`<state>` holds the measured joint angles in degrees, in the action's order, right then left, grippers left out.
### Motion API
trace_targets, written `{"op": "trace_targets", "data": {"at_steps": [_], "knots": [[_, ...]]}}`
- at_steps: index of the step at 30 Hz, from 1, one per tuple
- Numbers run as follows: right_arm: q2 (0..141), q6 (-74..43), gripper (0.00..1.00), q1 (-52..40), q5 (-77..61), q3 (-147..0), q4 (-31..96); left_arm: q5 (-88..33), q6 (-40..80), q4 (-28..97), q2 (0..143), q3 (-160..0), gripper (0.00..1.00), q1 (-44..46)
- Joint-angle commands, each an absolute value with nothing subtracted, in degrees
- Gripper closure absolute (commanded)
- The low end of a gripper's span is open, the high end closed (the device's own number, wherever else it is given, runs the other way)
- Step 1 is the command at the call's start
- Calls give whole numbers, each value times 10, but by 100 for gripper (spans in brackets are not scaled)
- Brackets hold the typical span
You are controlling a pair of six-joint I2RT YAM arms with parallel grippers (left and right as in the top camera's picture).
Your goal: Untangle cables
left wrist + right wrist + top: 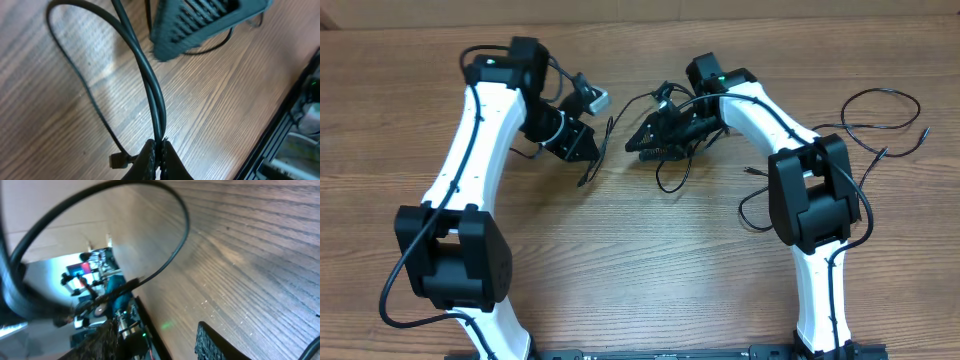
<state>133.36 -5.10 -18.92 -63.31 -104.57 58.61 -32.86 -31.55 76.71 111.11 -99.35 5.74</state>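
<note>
1. The wooden table (640, 270) lies under both sets of fingers, its grain showing plainly.
2. The left arm (470, 150) and right arm (760, 120) are white with black joints. They lean in so that the two grippers nearly face each other.
3. Now the cables (665, 165), thin black cords. A bunched cable sits right at the left gripper's fingers, and a strand reaches across toward the right gripper. More loose loops sprawl on the far side of the right arm, well apart from either set of fingers.
4. Left gripper (160, 157): the fingers are pressed tight together and clamped on a cable. Two strands run side by side straight out from the tips, and one of them swings off into a wide loop.
5. Right gripper (160, 342): the fingers stand apart with bare wood between them and nothing pinched. A cable arcs high beyond the tips.
6. A small plug (116, 161) sits just beside the left fingertips, at the end of that loop.
</note>
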Motion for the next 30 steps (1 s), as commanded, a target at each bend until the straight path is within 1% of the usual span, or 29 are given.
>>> {"op": "trace_targets", "data": {"at_steps": [1,3,7,15,17,20,30], "knots": [[1331,35,50,-187,-713,-1063,592,-411,-330,754,1102,-995,96,30],[1331,68,50,-187,-755,-1063,593,-434,-330,748,1103,-995,96,20],[1331,137,50,-194,-824,-1063,574,-524,-330,745,1103,-995,96,1],[1331,153,47,-215,-827,-1063,478,-702,-312,752,1102,-995,95,-36],[1331,153,45,-220,-842,-1063,459,-717,-312,754,1102,-995,96,-40],[1331,152,45,-226,-899,-1063,425,-717,-308,758,1102,-995,96,-40],[1331,146,45,-233,-899,-1063,351,-736,-306,777,1102,-995,96,-40]]}}
